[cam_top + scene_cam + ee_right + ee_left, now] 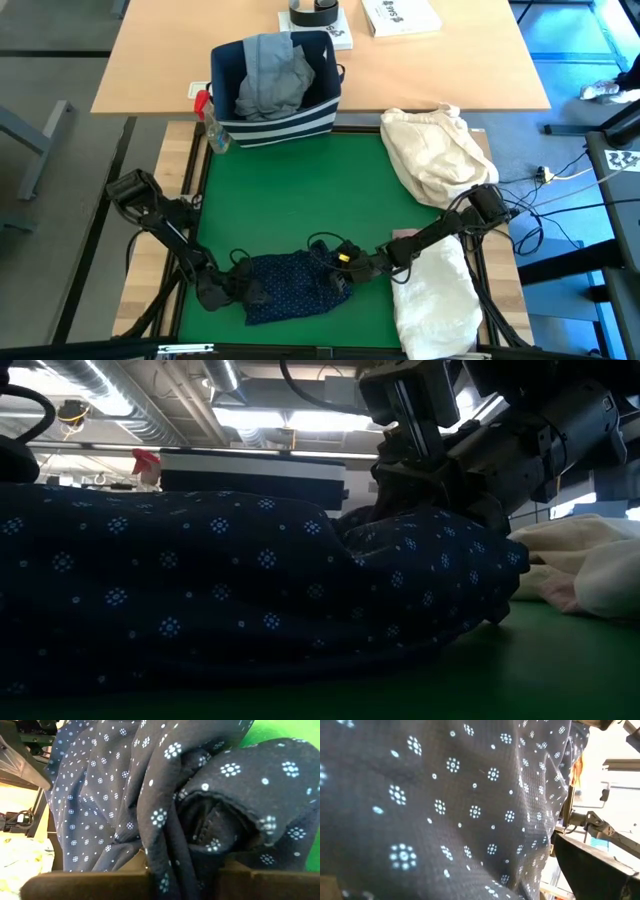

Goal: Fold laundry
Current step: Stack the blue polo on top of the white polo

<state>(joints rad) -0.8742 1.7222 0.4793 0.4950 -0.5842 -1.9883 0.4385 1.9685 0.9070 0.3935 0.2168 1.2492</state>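
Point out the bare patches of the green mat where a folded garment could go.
Free: the mat between the striped bin and the navy dotted shirt. Crowded: the front edge, where the left gripper and right gripper meet that shirt, beside the white shirt.

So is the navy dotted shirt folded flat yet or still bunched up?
Bunched up. The navy dotted shirt lies crumpled on the green mat, a fold pinched in the right gripper.

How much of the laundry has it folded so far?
Possibly done: a white garment lies at the mat's right edge, though whether it is folded is unclear. In hand: the navy dotted shirt, pinched by the right fingers, left gripper alongside. Left: grey jeans in the bin.
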